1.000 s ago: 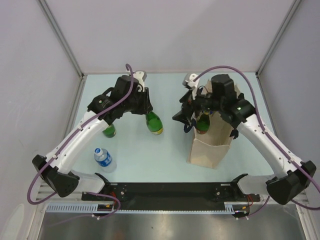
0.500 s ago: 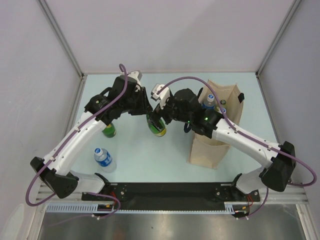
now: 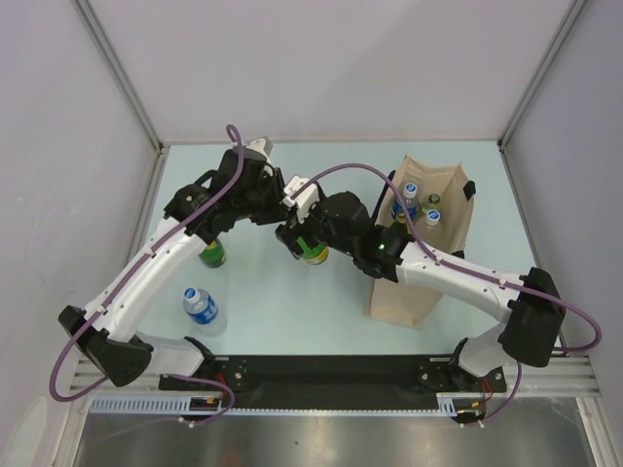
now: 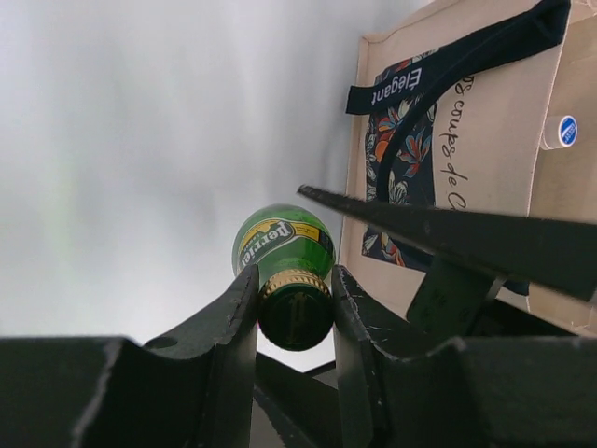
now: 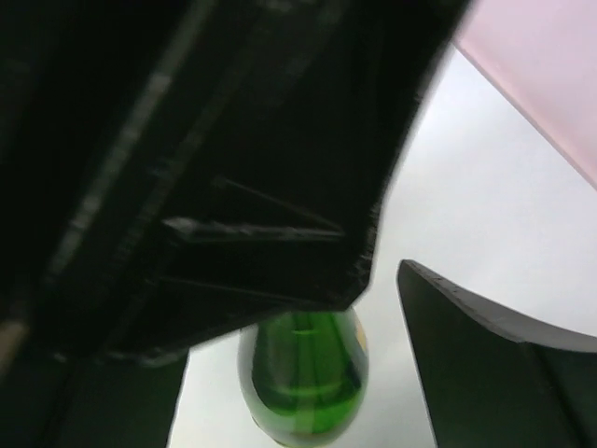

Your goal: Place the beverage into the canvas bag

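Observation:
A green Perrier bottle (image 3: 314,252) is held tilted in the air above mid table, seen from above as a gold-ringed cap in the left wrist view (image 4: 291,280). My left gripper (image 4: 294,285) is shut on its neck, one finger on each side of the cap. My right gripper (image 3: 298,236) has reached across from the right and stands open around the same bottle (image 5: 303,387), its fingers (image 5: 504,355) apart from the glass. The beige canvas bag (image 3: 414,277) stands upright to the right with navy handles (image 4: 448,70). Blue-capped bottles (image 3: 410,191) sit inside it.
A second green bottle (image 3: 212,255) stands just right of the left forearm. A clear water bottle with a blue cap (image 3: 202,308) stands nearer the front left. The table is walled in on the left, back and right. My right arm stretches over the bag's front left corner.
My right arm swung left from above the bag to the green bottle, uncovering the bag's mouth, and its jaws have narrowed slightly. My left gripper kept hold of the bottle and shifted little.

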Controlling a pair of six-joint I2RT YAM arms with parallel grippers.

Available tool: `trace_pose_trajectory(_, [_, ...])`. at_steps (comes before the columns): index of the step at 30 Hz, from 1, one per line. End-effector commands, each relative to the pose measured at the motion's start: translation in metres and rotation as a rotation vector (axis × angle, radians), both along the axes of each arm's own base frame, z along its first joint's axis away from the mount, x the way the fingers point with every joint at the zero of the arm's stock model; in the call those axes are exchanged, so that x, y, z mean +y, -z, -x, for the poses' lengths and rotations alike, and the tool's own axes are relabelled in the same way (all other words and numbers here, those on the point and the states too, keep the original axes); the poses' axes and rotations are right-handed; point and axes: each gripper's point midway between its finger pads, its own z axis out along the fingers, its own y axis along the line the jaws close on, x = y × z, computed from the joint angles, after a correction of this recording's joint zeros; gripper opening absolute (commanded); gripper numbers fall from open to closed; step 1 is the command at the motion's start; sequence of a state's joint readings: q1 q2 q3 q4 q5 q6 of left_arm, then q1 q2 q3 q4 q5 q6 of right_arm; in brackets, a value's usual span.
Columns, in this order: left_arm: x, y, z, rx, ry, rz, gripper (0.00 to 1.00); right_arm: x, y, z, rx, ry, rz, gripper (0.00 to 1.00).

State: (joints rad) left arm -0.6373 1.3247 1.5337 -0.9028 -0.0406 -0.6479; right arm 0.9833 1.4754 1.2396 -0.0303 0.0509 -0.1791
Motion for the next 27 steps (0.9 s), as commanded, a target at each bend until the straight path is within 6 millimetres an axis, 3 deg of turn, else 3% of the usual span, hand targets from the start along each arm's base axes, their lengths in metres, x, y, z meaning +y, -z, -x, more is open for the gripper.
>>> trace_pose_trajectory(1, [-0.009, -0.077, -0.001, -0.175, -0.016, 0.224, 0.0, 0.015, -0.014, -0.002, -0.077, 0.015, -0.055, 0.85])
trace_pose_trajectory(11, [-0.004, -0.08, -0.001, -0.184, -0.037, 0.239, 0.0, 0.015, -0.005, -0.005, -0.109, 0.055, -0.021, 0.68])
trace_pose_trajectory(14, [-0.003, -0.077, -0.002, -0.182, -0.043, 0.235, 0.0, 0.013, -0.009, -0.005, -0.13, 0.048, -0.016, 0.54])
trace_pose_trajectory(16, [-0.004, -0.075, -0.003, -0.181, -0.042, 0.236, 0.0, 0.013, -0.009, -0.004, -0.135, 0.033, -0.006, 0.41])
trace_pose_trajectory(17, [-0.003, -0.076, -0.003, -0.185, -0.047, 0.239, 0.0, 0.014, -0.009, -0.003, -0.135, 0.023, -0.005, 0.28])
trace_pose_trajectory(20, [-0.003, -0.077, -0.005, -0.192, -0.058, 0.246, 0.0, 0.016, -0.012, 0.001, -0.134, -0.005, -0.006, 0.1])
trace_pose_trajectory(22, [-0.002, -0.079, -0.005, -0.199, -0.065, 0.26, 0.02, 0.018, -0.015, 0.004, -0.127, -0.03, -0.01, 0.05])
trace_pose_trajectory(27, [0.0, -0.088, -0.006, -0.223, -0.085, 0.305, 0.33, 0.018, -0.031, 0.004, -0.112, -0.057, -0.036, 0.0])
